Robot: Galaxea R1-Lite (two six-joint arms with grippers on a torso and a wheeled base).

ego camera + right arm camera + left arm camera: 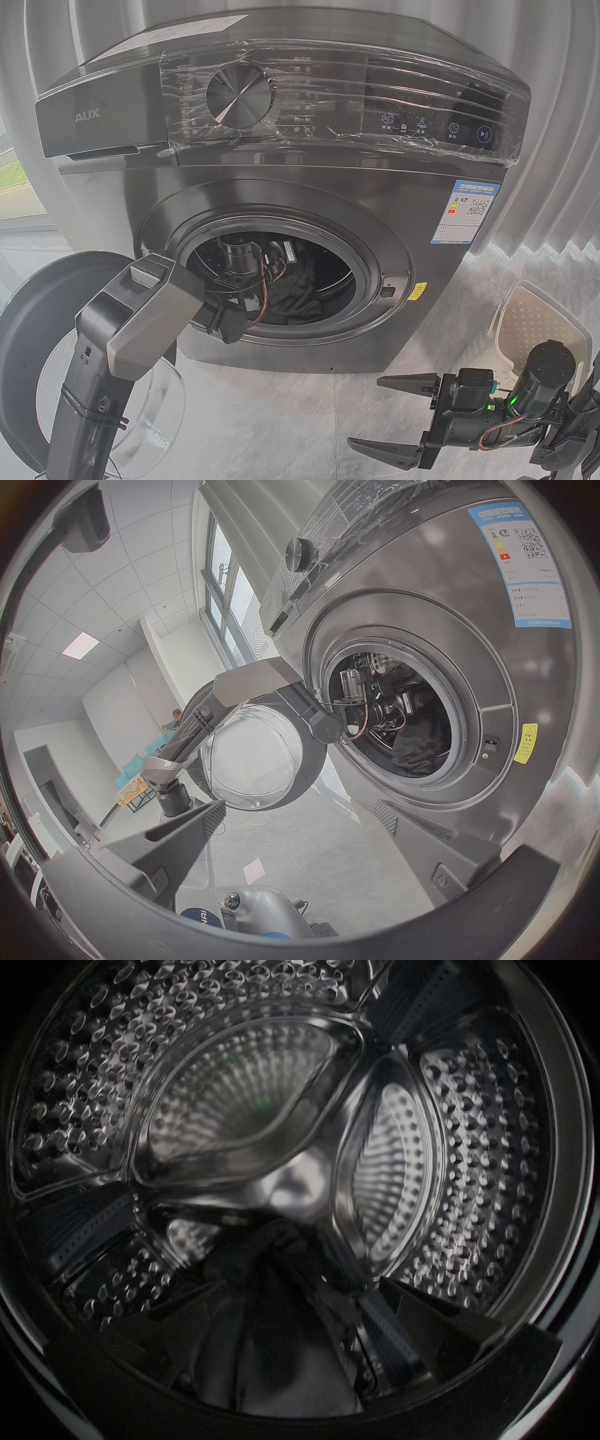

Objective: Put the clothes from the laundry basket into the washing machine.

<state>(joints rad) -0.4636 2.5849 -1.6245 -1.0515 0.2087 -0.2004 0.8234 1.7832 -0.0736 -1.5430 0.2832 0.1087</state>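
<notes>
The grey washing machine (312, 206) stands with its round door (37, 325) swung open to the left. My left arm reaches through the opening, and its gripper (297, 1285) sits inside the steel drum (250, 1097), fingers spread wide. A dark garment (275, 1347) lies heaped on the drum floor between and below them, seen from outside as dark clothes (300, 294). My right gripper (364, 410) hangs open and holds nothing, low at the right and in front of the cream laundry basket (537, 325). The part of the basket's inside that I can see is bare.
The open door's glass bowl (150, 412) juts out beside my left arm. Grey tiled floor (281, 412) lies between the machine and my right gripper (299, 808). White curtains (562, 156) hang behind the machine, at the right.
</notes>
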